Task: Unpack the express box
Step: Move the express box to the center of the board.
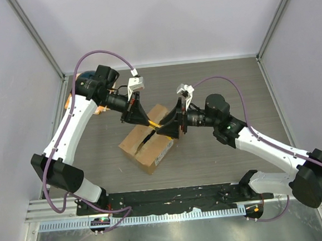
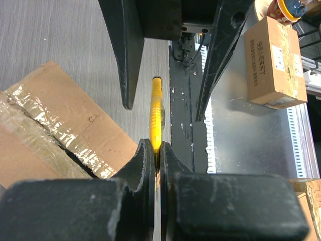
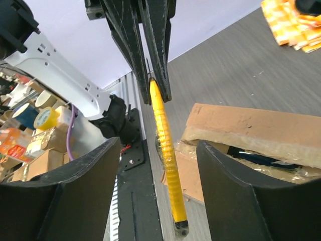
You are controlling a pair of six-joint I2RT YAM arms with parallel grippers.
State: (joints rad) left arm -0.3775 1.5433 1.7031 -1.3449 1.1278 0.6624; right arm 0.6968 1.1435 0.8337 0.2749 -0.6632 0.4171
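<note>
The left end effector [image 2: 156, 150] pinches one end of a thin yellow tool [image 2: 156, 108]; the right end effector [image 3: 158, 150] stands spread, jaws either side of the free end without touching. Both hang just above the box [image 1: 149, 146] in the middle of the desk [image 1: 219, 82], its taped seam already gaping. It looks like a hand-over: the right must close squarely before the left lets go.

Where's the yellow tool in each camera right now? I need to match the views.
Top external: yellow tool at frame centre, over the express box.
Left wrist: centre, sticking out of the shut left hand.
Right wrist: centre, running inside the open right hand.
Shared landmark: the express box's taped top.
</note>
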